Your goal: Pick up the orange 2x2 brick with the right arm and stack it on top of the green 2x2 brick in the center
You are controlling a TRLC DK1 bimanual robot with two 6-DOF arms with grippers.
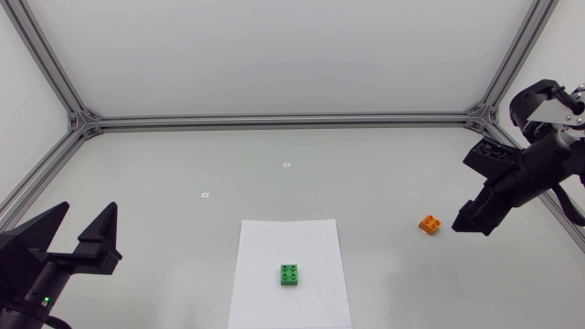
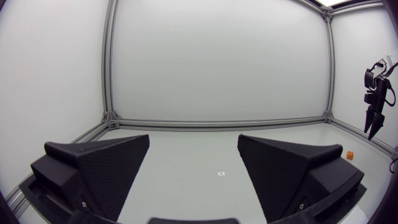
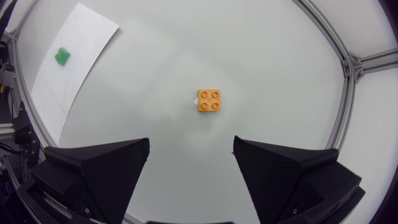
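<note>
The orange brick (image 3: pixel 208 100), a glossy plastic square with four round studs, lies on the smooth white desk (image 1: pixel 164 164) just ahead of the right end effector (image 3: pixel 191 143), which is matte black, spread wide and grips nothing. The green brick (image 1: pixel 291 274), seemingly the same shape, sits on a paper sheet (image 1: pixel 274 238) well apart. The left end effector (image 1: pixel 89 219) is spread too, with nothing in it.

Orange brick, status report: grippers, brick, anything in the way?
Right gripper open, empty; left gripper open, empty. Orange brick flat on table, just ahead of right gripper, untouched. Green brick on white paper, studs bare. Nothing between bricks.
</note>
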